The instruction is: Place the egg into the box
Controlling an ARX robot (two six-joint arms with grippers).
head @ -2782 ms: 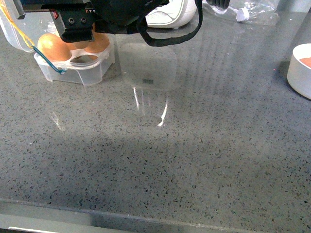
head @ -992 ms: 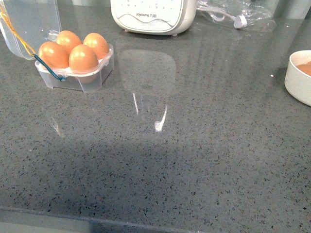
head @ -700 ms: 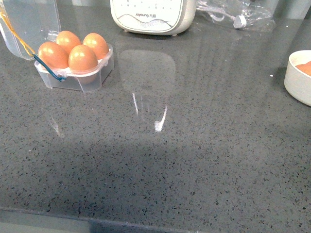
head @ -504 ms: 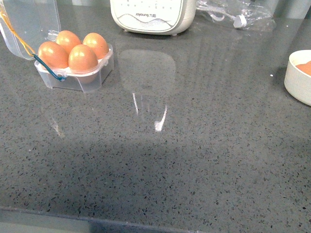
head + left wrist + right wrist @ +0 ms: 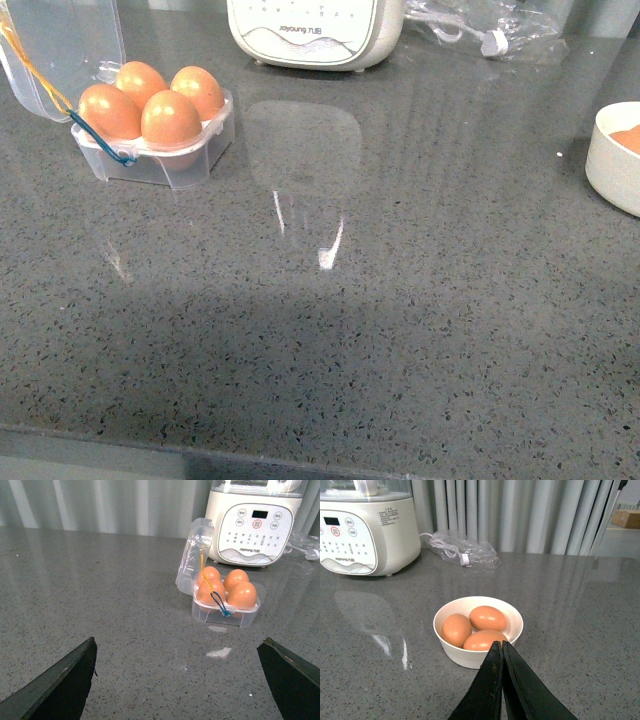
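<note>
Four brown eggs fill one clear four-cell egg carton, one egg to each cell, with its single hinged lid open. One round white bowl holds three loose eggs, making seven eggs in all on one grey speckled countertop. Also counted: one white Joyoung kitchen appliance and one clear plastic bag with a cable inside.
</note>
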